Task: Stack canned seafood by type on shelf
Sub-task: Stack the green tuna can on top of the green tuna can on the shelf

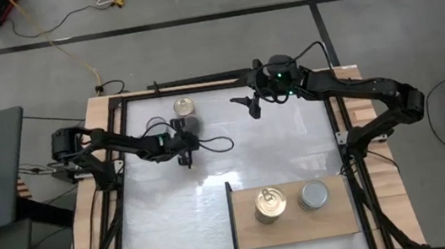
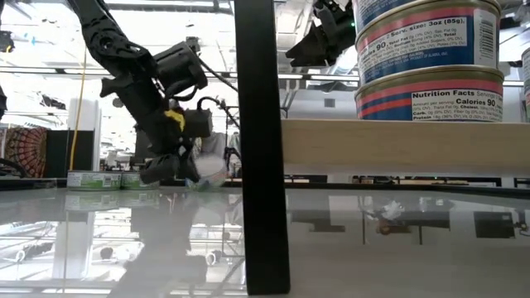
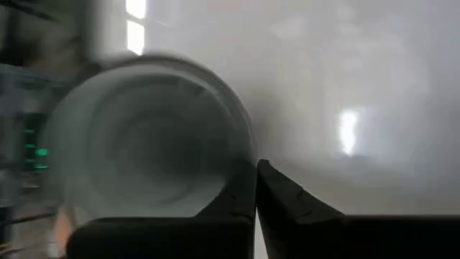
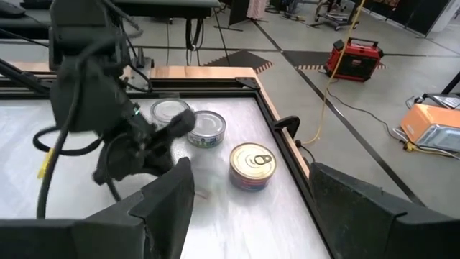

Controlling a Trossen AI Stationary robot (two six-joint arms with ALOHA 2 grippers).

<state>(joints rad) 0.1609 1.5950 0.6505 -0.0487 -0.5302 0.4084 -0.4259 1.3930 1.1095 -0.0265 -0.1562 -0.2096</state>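
White table (image 1: pixel 184 223) with loose tins (image 1: pixel 184 108) at the far side, wooden shelf (image 1: pixel 294 224) bearing two tin stacks (image 1: pixel 270 204)

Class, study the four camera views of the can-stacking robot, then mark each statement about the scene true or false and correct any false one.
1. The wooden shelf carries two stacks of cans. True.
2. The gold-lidded stack sits beside a silver-lidded stack. True.
3. The left claw stands wide open. False: its fingers are shut together, beside a silver-lidded can.
4. The right claw grips a can. False: it hangs open and empty.
5. A gold-lidded can stands on the table off the shelf. True.
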